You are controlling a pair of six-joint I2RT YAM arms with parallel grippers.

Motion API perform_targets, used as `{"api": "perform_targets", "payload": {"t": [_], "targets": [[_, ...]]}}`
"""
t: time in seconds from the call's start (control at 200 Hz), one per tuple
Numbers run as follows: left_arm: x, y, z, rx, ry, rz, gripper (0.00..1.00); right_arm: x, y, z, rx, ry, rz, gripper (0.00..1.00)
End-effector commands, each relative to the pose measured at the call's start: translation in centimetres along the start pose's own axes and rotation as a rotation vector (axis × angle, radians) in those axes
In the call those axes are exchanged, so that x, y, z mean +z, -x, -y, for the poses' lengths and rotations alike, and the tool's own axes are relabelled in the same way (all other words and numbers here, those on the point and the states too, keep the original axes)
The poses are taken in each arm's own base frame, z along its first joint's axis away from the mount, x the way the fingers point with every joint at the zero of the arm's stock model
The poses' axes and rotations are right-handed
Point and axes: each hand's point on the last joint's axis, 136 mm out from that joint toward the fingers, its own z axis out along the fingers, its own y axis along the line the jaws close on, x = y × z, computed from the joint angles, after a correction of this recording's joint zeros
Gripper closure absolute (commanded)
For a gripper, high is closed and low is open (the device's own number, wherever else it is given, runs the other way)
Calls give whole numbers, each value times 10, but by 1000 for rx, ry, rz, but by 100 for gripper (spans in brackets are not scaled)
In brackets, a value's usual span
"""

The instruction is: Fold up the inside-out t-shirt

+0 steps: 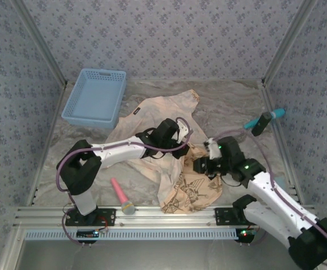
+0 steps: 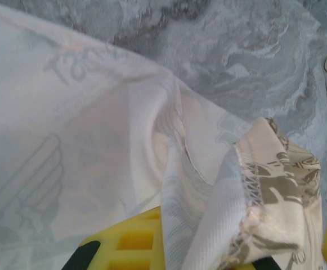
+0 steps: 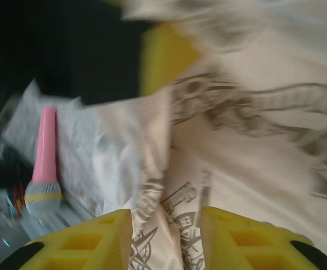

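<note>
From above, the left gripper has its fingertips out of sight in the inside-out t-shirt, whose middle lies under both arms. At the left wrist, cloth covers much of the yellow fingers, which are cut by the bottom edge. The right wrist view is smeared, its print and the pink-handled thing blurred, and the teal thing seen from above is too small to name.

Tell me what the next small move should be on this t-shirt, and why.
Probably lift the left end effector a little and draw it leftward. It is shut on a fold of the crumpled inside-out t-shirt, while the right end effector stands open around the cloth, so the pull should spread it.
</note>
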Motion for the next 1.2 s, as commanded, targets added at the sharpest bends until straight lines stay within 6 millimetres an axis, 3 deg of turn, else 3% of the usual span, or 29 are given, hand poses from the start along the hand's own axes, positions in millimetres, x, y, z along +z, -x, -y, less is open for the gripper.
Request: {"api": "perform_targets", "payload": {"t": [0.0,0.07,0.265,0.41,0.46,0.475,0.56,0.73,0.78,0.815,0.855,0.894,1.034,1.119,1.194], "targets": [[-6,-5,3,-55,-50,-37,100,29,-3,-9,-281,-59,18,60],[-13,-1,-1,-59,-45,-30,100,47,2,-3,-378,-155,43,56],[-41,4,-19,-65,-10,-18,100,81,-1,28,-412,-227,-43,51],[-48,4,-24,-57,0,-16,100,102,-2,50,-429,-262,-58,39],[-49,6,-26,-67,3,-12,100,108,1,48,-447,-246,-46,35],[-49,6,-26,-70,3,-10,100,111,3,49,-453,-256,-46,29],[-50,8,-28,-88,-2,-3,100,120,7,53,-495,-313,-55,23],[-56,14,-35,-124,-2,14,100,136,9,75,-555,-480,-94,29],[-59,16,-37,-142,3,22,100,139,8,82,-568,-529,-108,39],[-63,19,-40,-156,6,29,100,139,8,85,-583,-551,-119,56],[-68,22,-43,-171,16,39,100,135,11,90,-588,-586,-114,86],[-74,25,-49,-183,38,52,100,130,16,87,-586,-579,-99,99],[-117,44,-84,-228,174,149,100,87,58,59,-549,-477,42,100],[-156,55,-118,-299,286,233,100,42,97,42,-499,-422,178,100],[-191,55,-150,-382,388,296,100,-4,128,43,-431,-423,297,100]]}}
